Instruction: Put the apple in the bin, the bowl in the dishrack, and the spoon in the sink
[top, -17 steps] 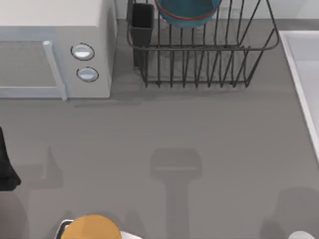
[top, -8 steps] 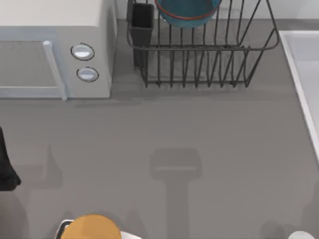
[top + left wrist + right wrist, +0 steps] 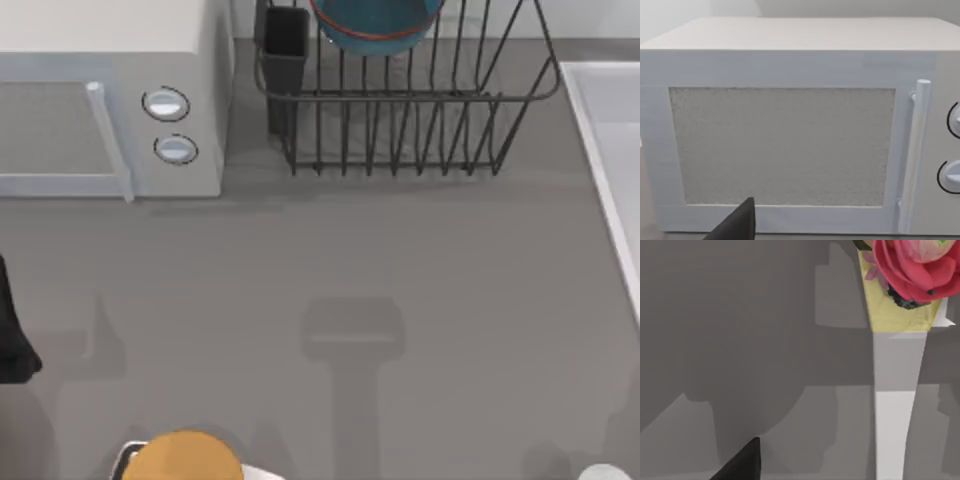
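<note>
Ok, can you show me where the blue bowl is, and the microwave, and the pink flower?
bowl (image 3: 375,25): top view, on its blue glazed side, sitting in the dishrack.
microwave (image 3: 782,145): left wrist view, on the speckled door window.
pink flower (image 3: 912,267): right wrist view, on the petals.

Microwave (image 3: 110,100) far left. Dishrack (image 3: 410,110) just right of it, far centre, with bowl (image 3: 378,25) in it and utensil cup (image 3: 285,50) at its left corner. Sink (image 3: 605,140) at right edge. Round thing (image 3: 185,458) near left.
</note>
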Controlling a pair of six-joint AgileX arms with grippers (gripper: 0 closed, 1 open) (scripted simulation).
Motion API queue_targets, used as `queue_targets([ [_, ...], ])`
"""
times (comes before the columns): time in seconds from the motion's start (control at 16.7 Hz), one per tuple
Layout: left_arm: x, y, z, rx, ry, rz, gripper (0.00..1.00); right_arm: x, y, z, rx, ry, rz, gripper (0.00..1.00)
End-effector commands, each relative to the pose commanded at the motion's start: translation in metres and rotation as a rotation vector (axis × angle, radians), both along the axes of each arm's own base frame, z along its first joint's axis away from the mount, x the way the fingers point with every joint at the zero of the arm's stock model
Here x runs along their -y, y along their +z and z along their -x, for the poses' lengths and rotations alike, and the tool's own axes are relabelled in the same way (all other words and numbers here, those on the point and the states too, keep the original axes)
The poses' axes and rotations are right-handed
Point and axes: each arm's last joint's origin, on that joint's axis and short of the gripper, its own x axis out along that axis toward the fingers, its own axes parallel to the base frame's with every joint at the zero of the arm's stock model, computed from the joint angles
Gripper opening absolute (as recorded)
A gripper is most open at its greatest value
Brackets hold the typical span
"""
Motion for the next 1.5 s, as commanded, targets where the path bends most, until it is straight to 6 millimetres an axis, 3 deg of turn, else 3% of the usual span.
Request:
queue_targets([
  [0.66,0.0,0.0,0.0,0.0,0.0,0.0,1.0,0.0,0.0,0.0,0.0,0.0,0.0,0.02],
  [1.14,0.0,0.0,0.0,0.0,0.0,0.0,1.0,0.0,0.0,0.0,0.0,0.0,0.0,0.0],
  [1.2,0.0,0.0,0.0,0.0,0.0,0.0,1.0,-0.001,0.022,0.0,0.001,-0.039,-0.002,0.0],
  [1.32,0.0,0.0,0.0,0.0,0.0,0.0,1.0,-0.001,0.025,-0.001,0.003,-0.035,-0.001,0.0],
  [1.5,0.0,0.0,0.0,0.0,0.0,0.0,1.0,0.001,0.048,-0.006,0.005,-0.026,0.0,0.0],
])
